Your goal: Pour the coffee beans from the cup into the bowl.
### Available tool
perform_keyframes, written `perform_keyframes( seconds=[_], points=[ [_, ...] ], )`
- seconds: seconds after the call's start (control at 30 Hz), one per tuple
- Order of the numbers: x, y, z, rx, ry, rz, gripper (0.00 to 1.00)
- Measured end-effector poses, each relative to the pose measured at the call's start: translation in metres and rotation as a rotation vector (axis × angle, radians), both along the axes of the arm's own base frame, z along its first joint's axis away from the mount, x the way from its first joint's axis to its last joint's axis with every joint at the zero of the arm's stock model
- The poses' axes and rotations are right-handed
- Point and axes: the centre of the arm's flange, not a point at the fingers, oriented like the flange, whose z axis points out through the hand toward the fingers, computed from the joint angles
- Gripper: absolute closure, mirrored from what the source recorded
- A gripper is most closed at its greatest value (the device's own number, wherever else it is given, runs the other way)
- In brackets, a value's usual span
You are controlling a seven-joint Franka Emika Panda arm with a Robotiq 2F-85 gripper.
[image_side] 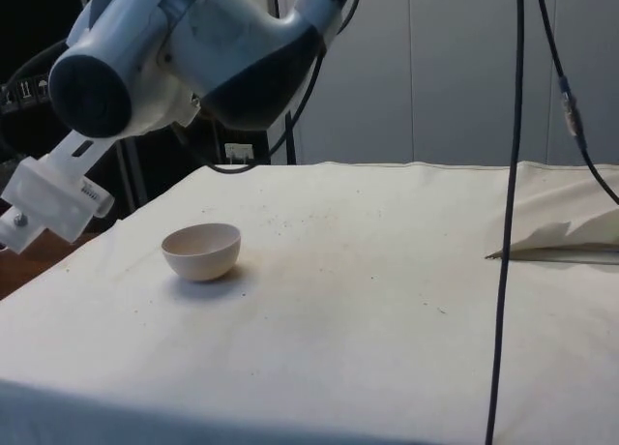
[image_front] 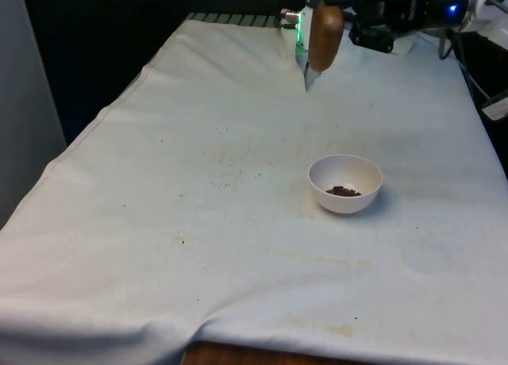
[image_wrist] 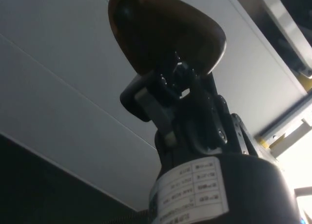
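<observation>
While the side view hides the bowl's [image_side: 201, 251] inside, the front view shows beans [image_front: 343, 191], and the gripper [image_front: 337, 20] apparently clasps the brown cup [image_front: 325, 36].

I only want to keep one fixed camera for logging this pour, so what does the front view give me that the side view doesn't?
Front view alone: the brown cup held in the gripper high over the table's far end, well back from the bowl, and the coffee beans already lying in the bowl. Side view alone: the bowl's outer wall seen from low down, its inside hidden, plus hanging cables. Both share the white bowl on the white cloth.
</observation>
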Motion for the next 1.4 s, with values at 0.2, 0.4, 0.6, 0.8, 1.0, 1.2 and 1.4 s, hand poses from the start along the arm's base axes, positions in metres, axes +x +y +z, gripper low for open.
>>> perform_keyframes(
  seconds=[0.2,0.4,0.6,0.8,1.0,1.2,1.4],
  points=[
    [0.002,-0.010,0.000,0.028,0.007,-0.015,0.97],
    [0.004,-0.017,-0.002,0.055,0.005,-0.026,0.97],
    [0.006,-0.026,-0.009,0.101,0.004,-0.042,0.97],
    [0.008,-0.032,-0.013,0.129,0.002,-0.054,0.97],
    [0.010,-0.045,-0.016,0.155,0.008,-0.073,0.97],
    [0.010,-0.063,-0.018,0.170,0.016,-0.091,0.97],
    [0.010,-0.077,-0.021,0.179,0.022,-0.103,0.97]
  ],
)
